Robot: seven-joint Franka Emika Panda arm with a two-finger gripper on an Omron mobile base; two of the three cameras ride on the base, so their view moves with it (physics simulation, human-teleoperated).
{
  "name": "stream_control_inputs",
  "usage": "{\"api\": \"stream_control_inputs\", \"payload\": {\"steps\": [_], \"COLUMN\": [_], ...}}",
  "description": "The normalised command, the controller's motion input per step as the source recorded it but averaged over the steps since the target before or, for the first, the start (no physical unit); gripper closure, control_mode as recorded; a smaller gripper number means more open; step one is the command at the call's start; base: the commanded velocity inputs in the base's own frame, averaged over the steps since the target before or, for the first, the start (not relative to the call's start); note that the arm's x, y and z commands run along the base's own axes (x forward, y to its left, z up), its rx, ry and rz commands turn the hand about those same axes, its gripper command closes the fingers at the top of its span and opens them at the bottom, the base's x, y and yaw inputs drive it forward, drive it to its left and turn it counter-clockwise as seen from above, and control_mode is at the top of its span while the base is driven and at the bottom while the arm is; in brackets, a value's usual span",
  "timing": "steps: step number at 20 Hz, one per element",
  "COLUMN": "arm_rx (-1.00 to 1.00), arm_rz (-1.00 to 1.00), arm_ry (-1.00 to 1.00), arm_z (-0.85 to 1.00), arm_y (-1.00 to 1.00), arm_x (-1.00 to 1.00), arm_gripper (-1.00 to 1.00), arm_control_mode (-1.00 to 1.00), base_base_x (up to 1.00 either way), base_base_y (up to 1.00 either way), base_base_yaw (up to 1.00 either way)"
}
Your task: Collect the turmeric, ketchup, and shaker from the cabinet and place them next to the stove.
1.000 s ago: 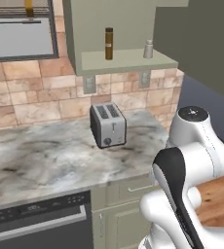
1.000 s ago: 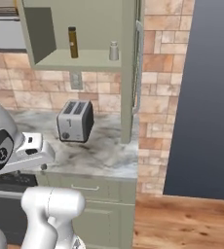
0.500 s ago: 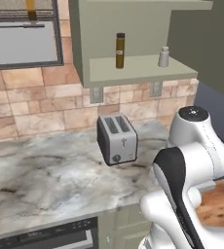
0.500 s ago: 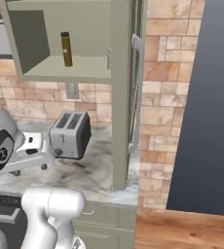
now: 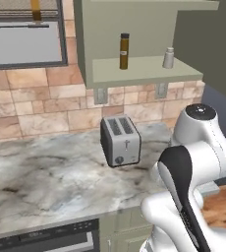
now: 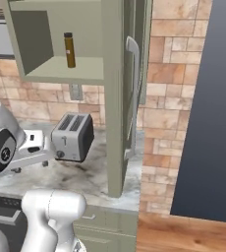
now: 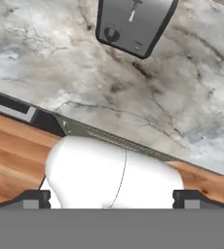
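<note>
The pale green wall cabinet [image 5: 139, 74] stands open. On its shelf the turmeric [image 5: 124, 50], a slim amber jar with a dark lid, stands left of the small silver shaker [image 5: 168, 57]. The turmeric [image 6: 69, 49] also shows in the right base view, where the open door hides the shelf's right end. The ketchup and the stove are out of view. My gripper [image 6: 31, 167] hangs in front of the marble counter, short of the toaster and far below the shelf. Its fingertips [image 7: 33, 197] stand wide apart, open and holding nothing.
A silver toaster [image 5: 120, 141] sits on the marble counter [image 5: 46, 177] under the cabinet. The open cabinet door [image 6: 116, 98] with its long handle juts out at the counter's right end. A microwave [image 5: 24, 42] hangs at the upper left. A dark appliance front [image 5: 41, 238] lies below the counter edge.
The whole scene has shifted and grown in both base views, so the base has driven closer to the cabinet. The gripper has stayed open.
</note>
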Motion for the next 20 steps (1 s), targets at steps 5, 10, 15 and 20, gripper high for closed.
{"api": "stream_control_inputs", "payload": {"steps": [5,10,15,20], "arm_rx": [0.03,0.02,0.08,0.1], "arm_rz": [0.02,-0.02,-0.01,-0.01], "arm_ry": [-0.28,-0.27,-0.24,-0.25], "arm_z": [0.7,0.64,0.44,0.42], "arm_y": [-0.04,-0.08,-0.26,-0.45], "arm_x": [0.09,0.0,0.0,-0.01], "arm_gripper": [-1.0,-1.0,-1.0,-1.0], "arm_control_mode": [-1.0,-1.0,-1.0,-1.0], "base_base_x": [0.0,0.0,0.0,0.0], "base_base_y": [0.0,0.0,0.0,0.0], "base_base_yaw": [0.0,0.0,0.0,0.0]}}
